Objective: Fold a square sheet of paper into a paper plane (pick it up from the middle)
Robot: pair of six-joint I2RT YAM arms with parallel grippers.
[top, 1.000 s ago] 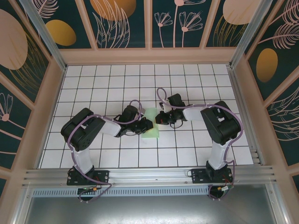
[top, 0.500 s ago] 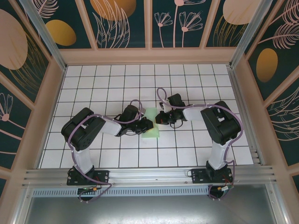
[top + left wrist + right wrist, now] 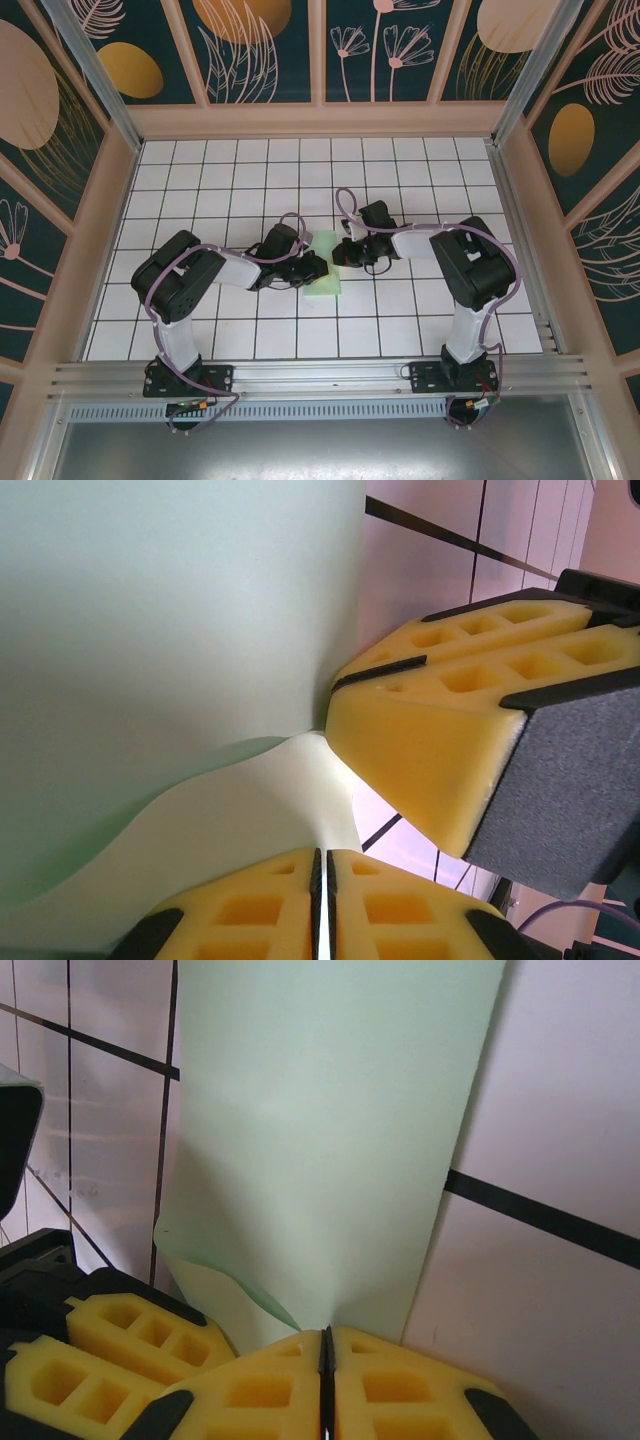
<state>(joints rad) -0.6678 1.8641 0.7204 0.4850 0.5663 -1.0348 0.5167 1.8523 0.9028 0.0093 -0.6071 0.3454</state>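
folded paper sheet (image 3: 325, 284) lies mid table (image 3: 200, 180), narrow, long axis 12 to 6 o'clock. left gripper (image 3: 322, 880) comes in from 9 o'clock, fingers slightly apart, pinching a curled edge. right gripper (image 3: 325, 1358) comes in from 3 o'clock, fingers nearly touching, nipping the paper too.

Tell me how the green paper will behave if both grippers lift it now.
Probably floppy: the paper bends into a wave beside the slightly open left gripper. Likely very light, as a thin edge pinch from the right gripper seems enough to raise a flap. It may crease or tear if the grippers pull apart.
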